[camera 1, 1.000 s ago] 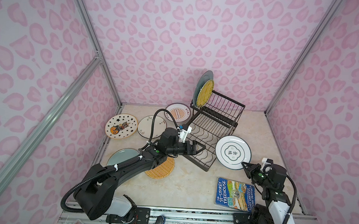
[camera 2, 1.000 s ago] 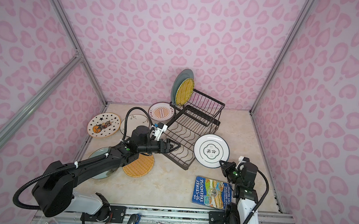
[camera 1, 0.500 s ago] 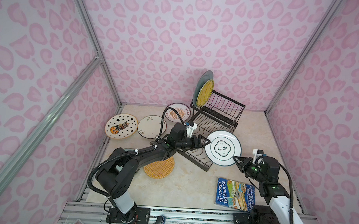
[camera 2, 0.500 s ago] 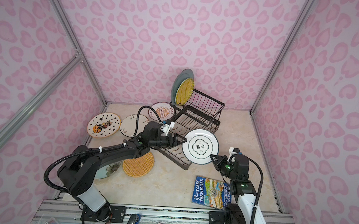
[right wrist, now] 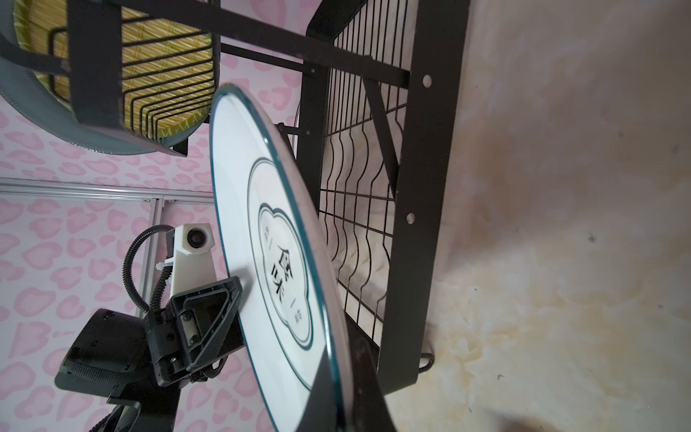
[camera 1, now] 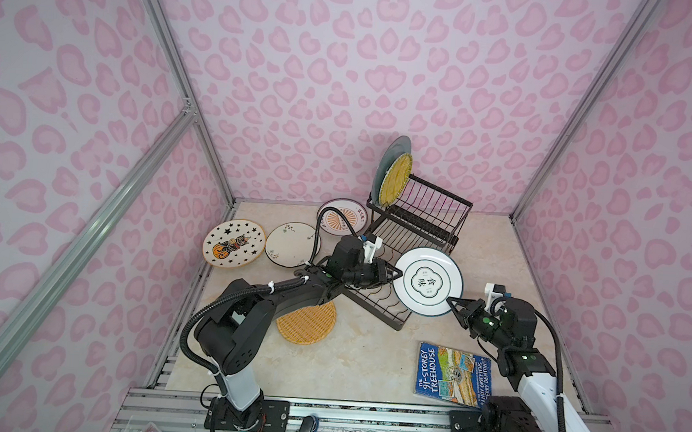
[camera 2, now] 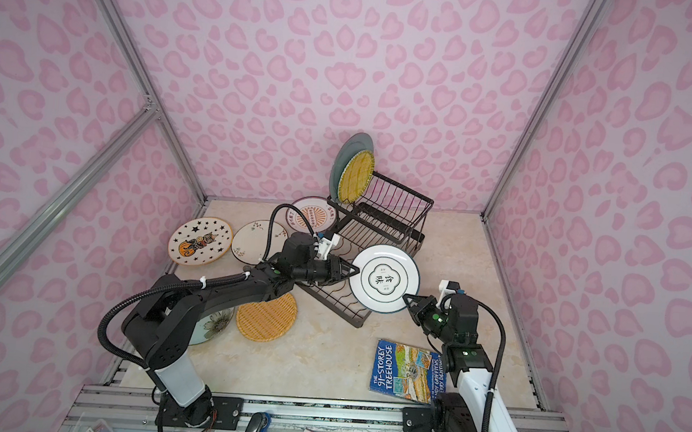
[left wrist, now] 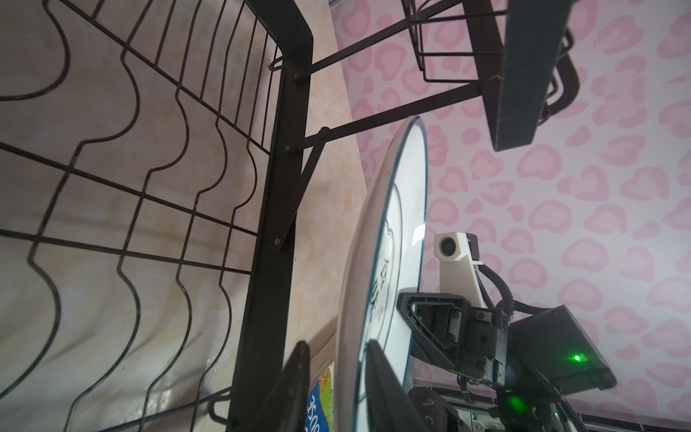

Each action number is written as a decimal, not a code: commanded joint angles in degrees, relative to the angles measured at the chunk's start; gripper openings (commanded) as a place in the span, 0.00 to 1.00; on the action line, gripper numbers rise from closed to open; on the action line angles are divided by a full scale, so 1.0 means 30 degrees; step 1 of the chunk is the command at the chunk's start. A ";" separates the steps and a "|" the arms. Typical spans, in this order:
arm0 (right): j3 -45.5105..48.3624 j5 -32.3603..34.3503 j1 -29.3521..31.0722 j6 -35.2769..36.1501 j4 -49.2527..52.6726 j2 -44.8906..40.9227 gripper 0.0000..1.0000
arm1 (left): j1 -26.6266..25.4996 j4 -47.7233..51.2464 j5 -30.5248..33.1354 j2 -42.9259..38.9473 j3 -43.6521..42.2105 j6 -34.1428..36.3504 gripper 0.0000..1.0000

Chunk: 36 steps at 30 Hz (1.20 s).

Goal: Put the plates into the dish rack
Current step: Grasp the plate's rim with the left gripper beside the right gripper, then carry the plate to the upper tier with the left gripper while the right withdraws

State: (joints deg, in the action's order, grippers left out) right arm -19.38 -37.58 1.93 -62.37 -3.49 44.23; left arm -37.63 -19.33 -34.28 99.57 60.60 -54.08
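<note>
A white plate with a dark ring (camera 1: 428,281) (camera 2: 384,279) hangs tilted above the near corner of the black dish rack (camera 1: 418,226) (camera 2: 377,223). My right gripper (camera 1: 453,303) (right wrist: 338,374) is shut on its near rim. At the opposite rim my left gripper (camera 1: 398,273) (left wrist: 338,346) straddles the edge, jaws narrow. One finger lies against the plate's face and a slit shows behind the plate (left wrist: 392,232). A teal-grey plate (camera 1: 390,161) and a yellow woven plate (camera 1: 396,181) stand in the raised basket.
On the table left of the rack lie a star plate (camera 1: 234,242), a sprig plate (camera 1: 292,244), a sunburst plate (camera 1: 342,216) and an orange woven plate (camera 1: 307,323). A floral plate (camera 2: 216,322) sits under my left arm. A blue book (camera 1: 454,374) lies front right.
My right gripper lifted the ring plate off the table and carried it left over the rack's corner. My left gripper reached right to the plate's rim and its jaws narrowed around it.
</note>
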 commanded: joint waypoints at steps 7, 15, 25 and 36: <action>-0.0306 -0.0495 0.0146 0.0073 -0.1556 0.0268 0.00 | 0.0021 -0.0015 -0.0112 -0.0630 0.0142 -0.0685 0.03; -0.1335 -0.0683 0.0664 0.0829 -0.1722 0.0816 0.06 | 0.0006 0.0415 0.1439 -0.3280 -0.0863 -0.0606 0.03; -0.2637 -0.0363 0.1952 0.2456 -0.2145 0.1427 0.75 | 0.0013 0.5822 0.6290 -0.9093 -0.2235 0.2103 0.04; -0.2748 -0.0156 0.3614 0.2941 -0.4584 0.3447 0.86 | 0.0060 1.3295 1.3126 -1.4697 -0.0129 0.5605 0.04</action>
State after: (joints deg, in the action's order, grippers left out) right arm -27.83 -38.57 11.88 -54.59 -13.69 53.49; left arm -37.52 16.80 -3.36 57.36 57.10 -41.78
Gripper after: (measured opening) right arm 0.854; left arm 0.088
